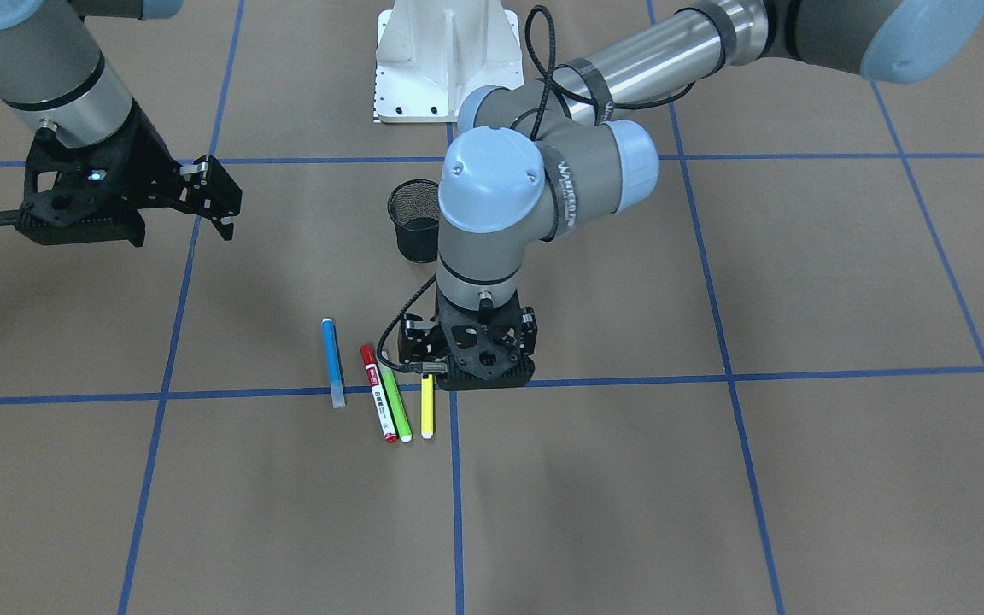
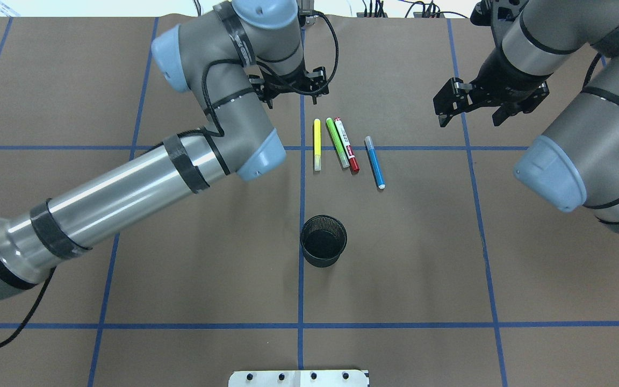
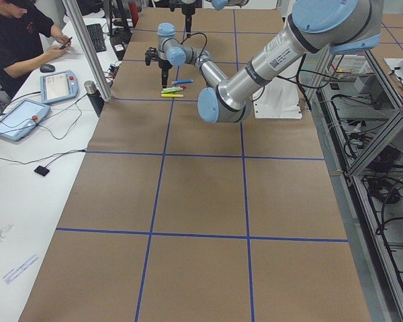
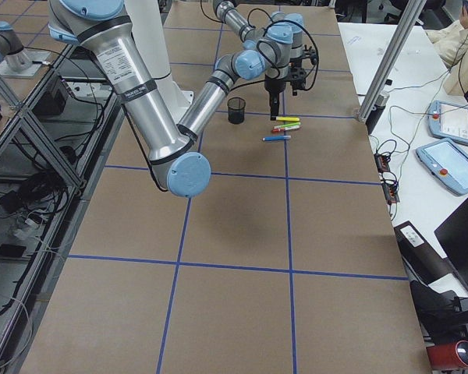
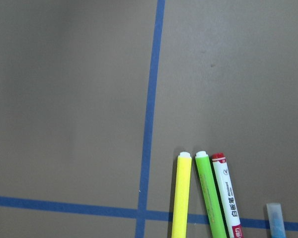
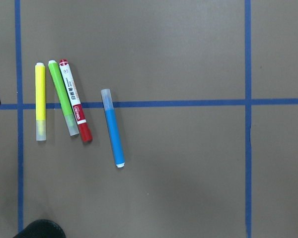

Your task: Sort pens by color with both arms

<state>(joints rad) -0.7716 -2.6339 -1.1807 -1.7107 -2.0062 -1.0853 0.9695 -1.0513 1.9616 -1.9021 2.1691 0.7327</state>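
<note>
Four pens lie side by side on the brown table: yellow (image 2: 317, 145), light green (image 2: 337, 142), white-bodied red (image 2: 346, 144) and, a little apart, blue (image 2: 374, 162). The green and red pens touch. My left gripper (image 2: 292, 99) points straight down just past the far end of the yellow pen (image 1: 427, 406), open, holding nothing. The left wrist view shows the pen ends: yellow (image 5: 183, 198), green (image 5: 209, 196), red (image 5: 227, 196). Off to the pens' right, my right gripper (image 2: 470, 110) hangs open and empty, raised above the table. All the pens, with the blue one (image 6: 112, 129) among them, show in its wrist view.
A black mesh cup (image 2: 320, 260) stands upright on the near side of the pens, just beside a blue tape line. The white pedestal base (image 2: 299, 378) sits at the robot's edge. Blue tape lines grid the table. A person (image 3: 20, 40) sits at a side desk with tablets.
</note>
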